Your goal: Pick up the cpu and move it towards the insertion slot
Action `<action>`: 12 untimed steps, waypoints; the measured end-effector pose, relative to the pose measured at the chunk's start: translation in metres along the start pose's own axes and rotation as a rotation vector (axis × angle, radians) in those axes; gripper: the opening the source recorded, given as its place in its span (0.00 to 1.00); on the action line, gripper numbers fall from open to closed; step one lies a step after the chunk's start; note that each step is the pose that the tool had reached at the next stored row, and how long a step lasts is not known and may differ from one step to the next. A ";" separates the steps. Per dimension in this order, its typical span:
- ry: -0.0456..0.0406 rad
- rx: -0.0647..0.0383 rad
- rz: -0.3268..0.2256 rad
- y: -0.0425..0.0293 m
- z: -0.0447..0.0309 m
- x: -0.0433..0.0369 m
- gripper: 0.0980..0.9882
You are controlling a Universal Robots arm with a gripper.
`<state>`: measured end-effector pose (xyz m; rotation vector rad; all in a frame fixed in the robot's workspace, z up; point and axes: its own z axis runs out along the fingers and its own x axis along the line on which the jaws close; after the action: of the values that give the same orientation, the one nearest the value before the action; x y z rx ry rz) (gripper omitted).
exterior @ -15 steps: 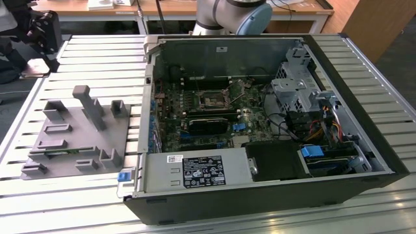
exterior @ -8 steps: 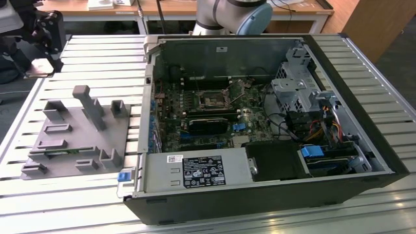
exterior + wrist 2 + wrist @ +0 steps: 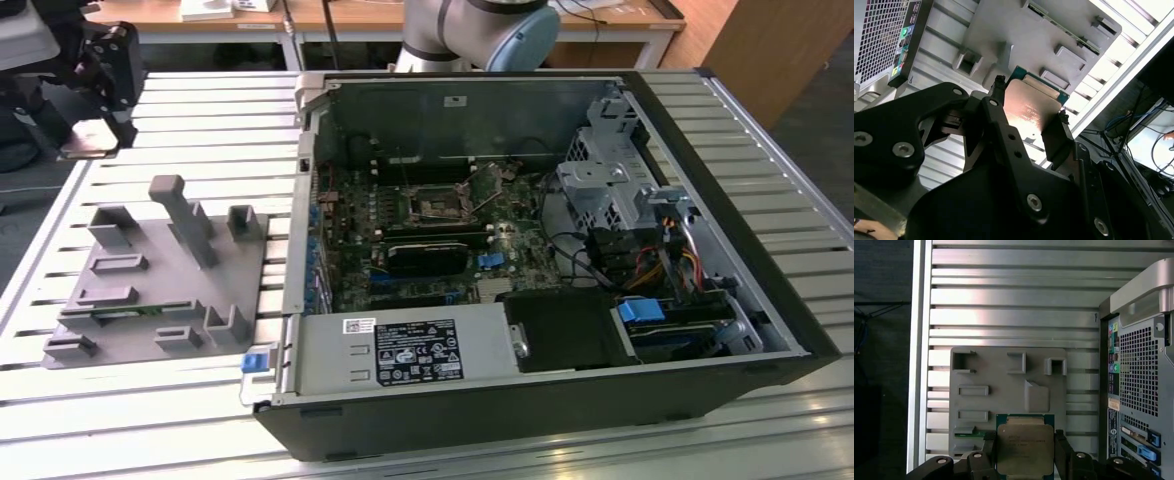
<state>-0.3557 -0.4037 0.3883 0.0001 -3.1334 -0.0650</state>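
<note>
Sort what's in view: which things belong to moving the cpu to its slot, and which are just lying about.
Job in hand: cpu, gripped by the end effector; insertion slot.
Lying about: grey block tray; power supply; black card; drive cage.

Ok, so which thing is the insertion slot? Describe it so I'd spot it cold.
Find the open computer case in the exterior view and the motherboard on its floor. Near the board's middle sits the insertion slot: a small square dark socket in a shiny metal frame, unlike the long black card just beside it.
</note>
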 end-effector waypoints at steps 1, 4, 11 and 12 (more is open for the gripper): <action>-0.0001 0.000 0.000 0.0000 0.0001 -0.0007 0.50; -0.0001 0.000 0.000 0.0000 0.0000 -0.0034 0.50; -0.0001 0.000 0.000 0.0000 0.0000 -0.0109 0.50; -0.0001 0.000 0.000 0.0000 0.0000 -0.0117 0.50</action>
<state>-0.3439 -0.4037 0.3882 0.0002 -3.1335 -0.0651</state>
